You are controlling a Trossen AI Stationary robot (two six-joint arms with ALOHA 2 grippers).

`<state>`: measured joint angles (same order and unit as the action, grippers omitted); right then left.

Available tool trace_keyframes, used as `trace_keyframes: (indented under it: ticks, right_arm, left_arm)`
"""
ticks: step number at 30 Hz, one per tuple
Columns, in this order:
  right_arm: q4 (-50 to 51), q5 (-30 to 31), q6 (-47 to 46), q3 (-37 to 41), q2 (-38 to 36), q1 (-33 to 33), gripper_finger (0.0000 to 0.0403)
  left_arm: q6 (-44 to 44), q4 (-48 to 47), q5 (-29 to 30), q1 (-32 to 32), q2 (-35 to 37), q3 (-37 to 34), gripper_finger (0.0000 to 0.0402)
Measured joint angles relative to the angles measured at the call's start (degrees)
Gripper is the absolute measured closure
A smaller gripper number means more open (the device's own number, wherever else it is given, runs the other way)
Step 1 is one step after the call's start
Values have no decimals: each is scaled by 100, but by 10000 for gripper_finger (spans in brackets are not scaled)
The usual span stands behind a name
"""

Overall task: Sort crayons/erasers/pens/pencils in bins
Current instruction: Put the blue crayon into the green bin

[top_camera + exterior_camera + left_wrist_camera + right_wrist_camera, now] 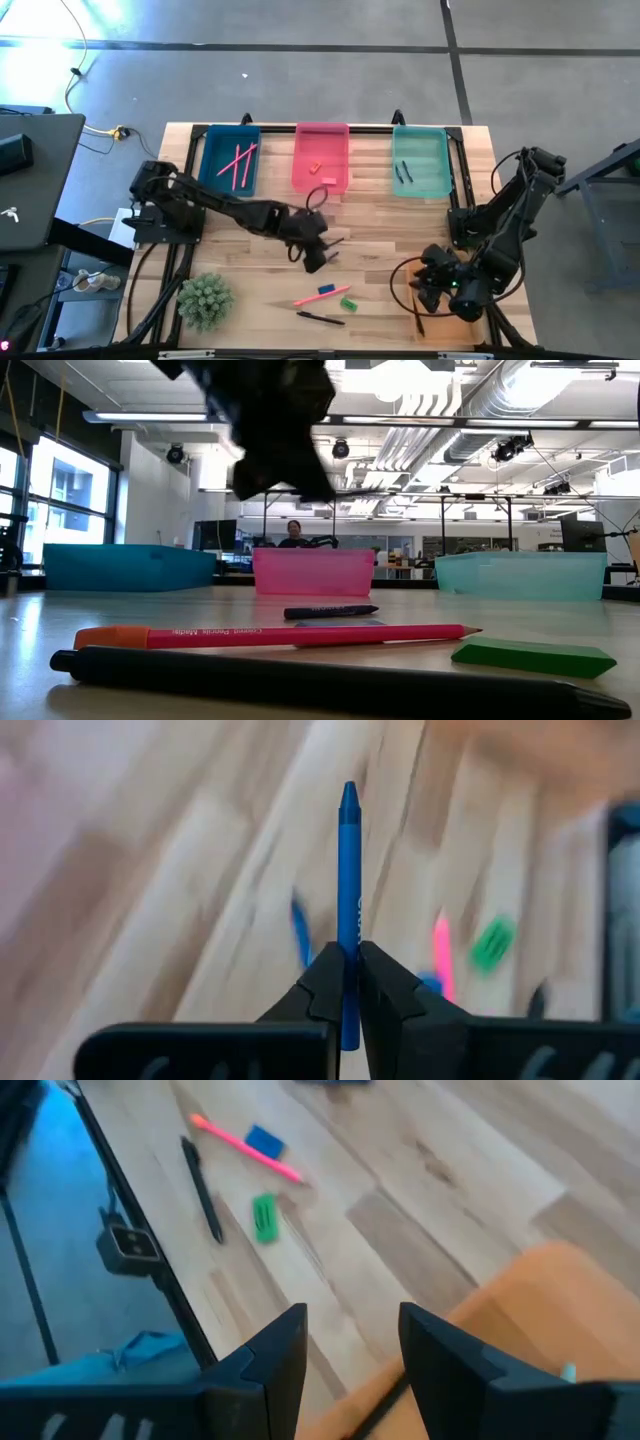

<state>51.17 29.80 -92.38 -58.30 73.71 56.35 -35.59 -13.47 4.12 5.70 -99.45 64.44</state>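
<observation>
The orange bin point(560, 1310) shows only as a cut-off corner in the right wrist view, under the right pincer point(352, 1342); from above the right arm partly covers it. In the low view the left arm is a dark mass cut by the top edge, and a person point(294, 532) far behind the pink bin point(320, 572) is too small to make out. The left wrist view is blurred behind the fingers. The left pincer point(350, 965), over the middle of the worktop point(400, 230), is clenched on a blue crayon point(348, 900) that stands up between its fingers. The right pincer's fingers stand apart with nothing between them, at the worktop's near right corner. The blue bin point(228, 160), with pink sticks in it, the pink bin, with a small orange eraser point(315, 167), and the teal bin point(420, 160), with dark sticks, line the far edge. Near the front lie a pink pencil point(320, 295), a blue eraser point(326, 290) touching it, a green eraser point(348, 303) just beside and a black pen point(320, 318). A green spiky plant point(204, 300) sits at the near left corner.
</observation>
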Motion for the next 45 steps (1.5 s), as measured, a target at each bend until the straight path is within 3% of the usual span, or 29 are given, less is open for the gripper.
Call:
trace_keyframes:
  ticks: [13,20,26,33,40,45]
  right_arm:
    - [-77,1378,1156,-237,0,-203,252]
    - [-903,1752,2089,-256,0,-565,252]
    - [-1461,2200,2912,-256,0,-937,252]
    - [-2129,2313,3965,-256,0,-1270,252]
    - [-2582,2747,4164,-256,0,-1431,252]
    - [-3141,2566,4645,-256,0,-1552,252]
  left_arm:
    - [146,2548,-544,-195,106,9,401]
    - [466,3464,-546,-195,108,9,401]
    - [761,3914,-546,-195,108,9,401]
    - [1199,4258,-546,-195,110,12,401]
    - [1420,4380,-549,-195,110,14,401]
    - [1434,4378,-549,-195,110,14,401]
